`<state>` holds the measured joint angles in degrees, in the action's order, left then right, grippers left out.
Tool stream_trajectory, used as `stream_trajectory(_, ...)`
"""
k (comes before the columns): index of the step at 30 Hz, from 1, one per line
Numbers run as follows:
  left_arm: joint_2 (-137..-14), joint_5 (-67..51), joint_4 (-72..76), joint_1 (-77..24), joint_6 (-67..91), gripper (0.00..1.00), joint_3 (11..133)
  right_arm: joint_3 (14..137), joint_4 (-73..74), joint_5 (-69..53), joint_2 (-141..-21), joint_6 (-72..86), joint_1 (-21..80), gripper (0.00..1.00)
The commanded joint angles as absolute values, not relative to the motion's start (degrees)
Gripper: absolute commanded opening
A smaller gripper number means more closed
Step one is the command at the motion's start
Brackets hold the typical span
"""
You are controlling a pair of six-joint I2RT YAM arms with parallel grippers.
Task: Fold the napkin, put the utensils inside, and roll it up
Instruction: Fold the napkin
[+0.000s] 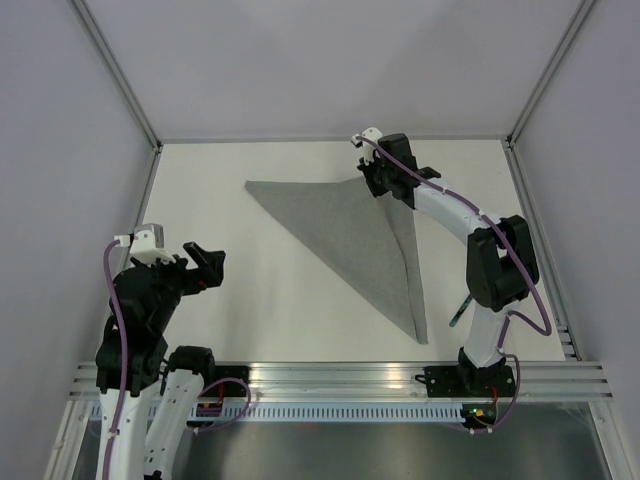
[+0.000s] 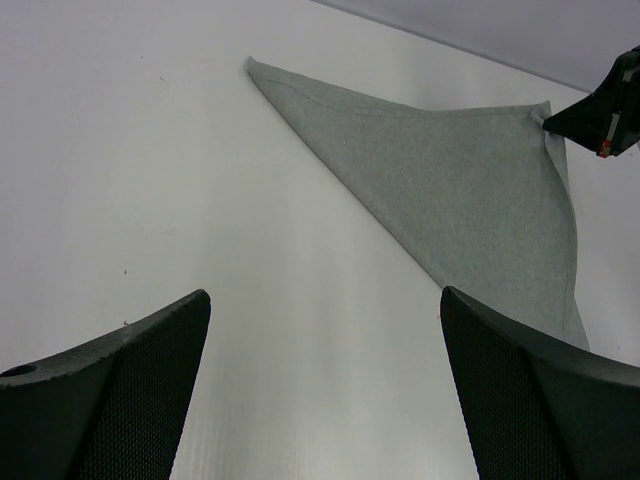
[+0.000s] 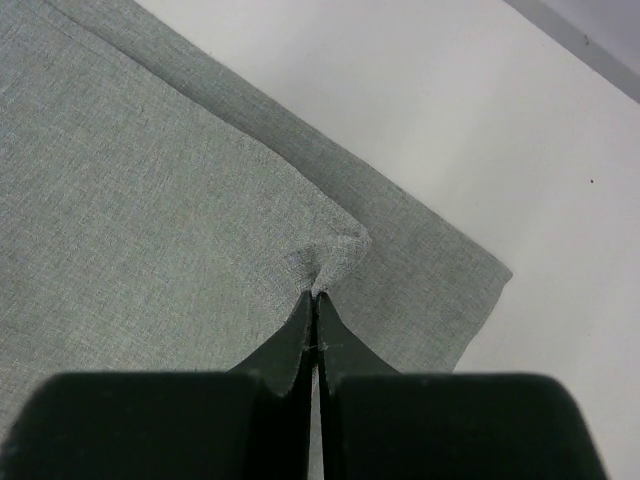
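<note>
Right claw point(image 3: 314, 300): pressed together on the corner of the napkin's point(image 1: 365, 240) upper layer. The cloth puckered at my fingertips, so I read this as a live pinch, not a mere touch.

Napkin lay on the tabletop point(image 1: 250, 300) as a triangle, long edge running from far left to near right, my pinched corner at the far right. In the right wrist view the lower layer's corner point(image 3: 480, 275) showed past the upper one, so the two were not quite matched. I judged the hold was there to seat that corner and finish the diagonal fold.

Left claw point(image 1: 205, 262): spread wide, empty, hanging over bare tabletop well apart from the cloth; presumably parked out of the way.

One thin dark utensil point(image 1: 460, 310) showed just beside my right arm's base, off the napkin, partly hidden. Placing and rolling not yet done.
</note>
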<state>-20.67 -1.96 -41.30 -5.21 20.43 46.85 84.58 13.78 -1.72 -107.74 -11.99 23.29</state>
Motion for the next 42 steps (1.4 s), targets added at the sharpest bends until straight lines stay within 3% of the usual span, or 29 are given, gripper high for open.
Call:
stream_trajectory(1,-20.74,-1.76,-38.58,-5.01,19.60,1.00,46.76,86.31,12.83,-1.76,-107.49,-11.25,22.33,0.00)
stream_trajectory(42,-21.36,-1.67,-38.50,-5.01,19.69,1.00,46.67,90.09,13.89,-0.88,-110.57,-12.39,19.25,0.00)
